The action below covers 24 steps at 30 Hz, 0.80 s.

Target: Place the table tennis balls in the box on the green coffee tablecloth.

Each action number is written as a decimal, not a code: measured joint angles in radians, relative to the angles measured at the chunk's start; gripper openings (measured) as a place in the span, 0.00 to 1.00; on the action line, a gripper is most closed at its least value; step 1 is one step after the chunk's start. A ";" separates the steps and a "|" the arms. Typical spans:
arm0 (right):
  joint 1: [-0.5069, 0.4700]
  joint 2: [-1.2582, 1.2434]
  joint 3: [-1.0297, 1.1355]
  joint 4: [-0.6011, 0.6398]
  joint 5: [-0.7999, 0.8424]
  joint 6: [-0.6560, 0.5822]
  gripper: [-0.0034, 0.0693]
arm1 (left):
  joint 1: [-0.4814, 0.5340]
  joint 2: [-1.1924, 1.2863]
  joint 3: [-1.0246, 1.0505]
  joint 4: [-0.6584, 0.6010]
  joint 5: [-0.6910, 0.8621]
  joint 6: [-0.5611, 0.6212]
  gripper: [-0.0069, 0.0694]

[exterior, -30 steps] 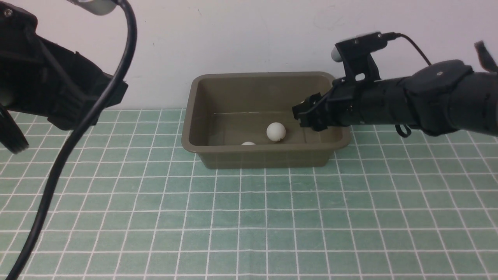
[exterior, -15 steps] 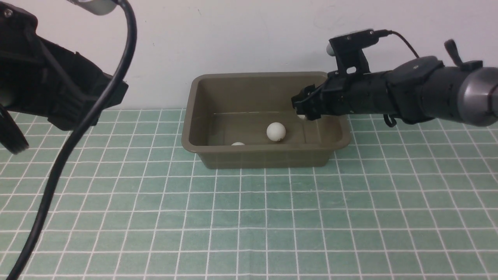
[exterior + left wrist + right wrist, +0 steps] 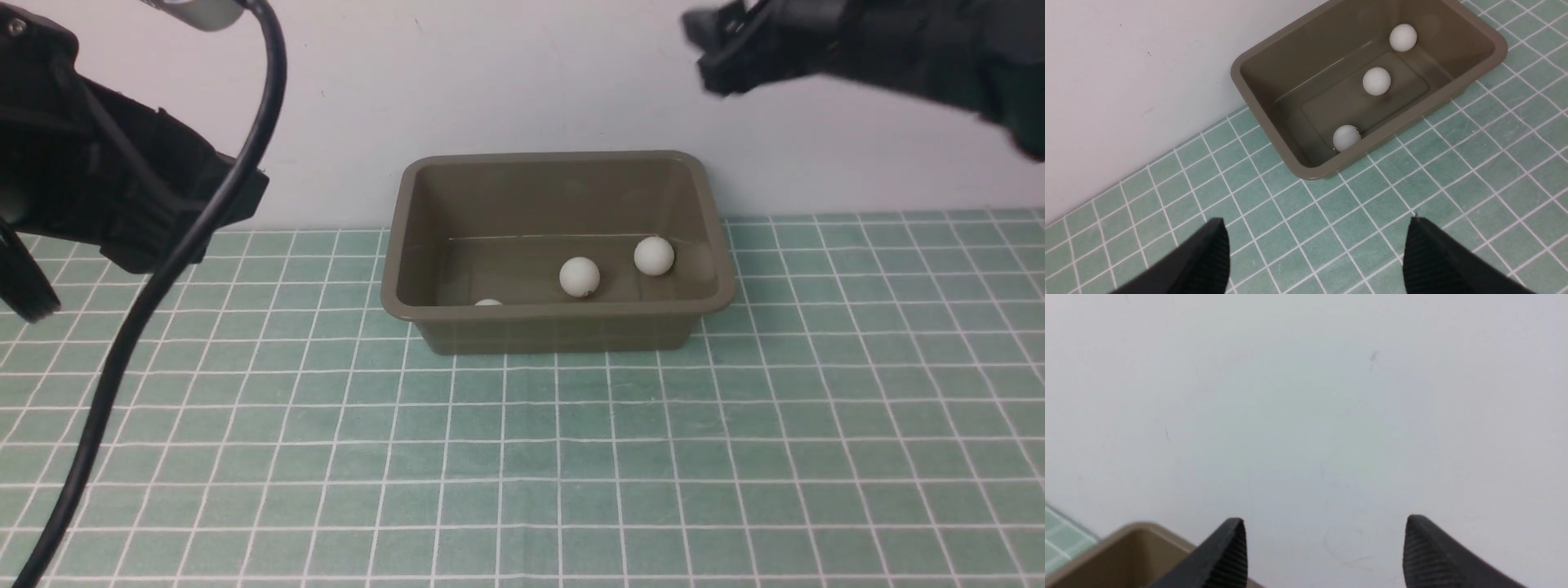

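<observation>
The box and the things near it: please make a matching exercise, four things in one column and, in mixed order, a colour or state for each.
1. box
2. table tennis balls
3. right gripper
4. tablecloth

a. teal-green with a white grid
b. olive-brown, no lid
c. white, all three lying inside the box
d. open and empty, higher than the box

Pairs: 1-b, 2-c, 3-d, 4-a

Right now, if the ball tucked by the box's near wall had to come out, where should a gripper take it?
Take the ball across its widest middle, straight from above. It sits low by the near wall of the box, so fingers should close along that wall; a front finger would likely hit it.
</observation>
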<state>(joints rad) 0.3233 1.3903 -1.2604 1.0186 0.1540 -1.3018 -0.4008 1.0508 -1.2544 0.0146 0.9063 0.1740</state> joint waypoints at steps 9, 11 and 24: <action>0.000 -0.601 0.386 -0.019 0.256 0.291 0.68 | 0.000 0.000 0.000 0.000 -0.071 0.000 0.76; 0.000 -0.692 0.460 -0.054 0.337 0.387 0.68 | 0.000 0.000 0.000 0.000 -0.091 0.000 0.76; 0.000 -0.978 0.677 -1.236 0.710 1.330 0.68 | 0.000 0.000 0.000 -0.015 -0.151 0.000 0.76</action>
<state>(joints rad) 0.3233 0.4121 -0.5834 -0.2179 0.8641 0.0282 -0.4008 1.0508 -1.2544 0.0000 0.7553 0.1740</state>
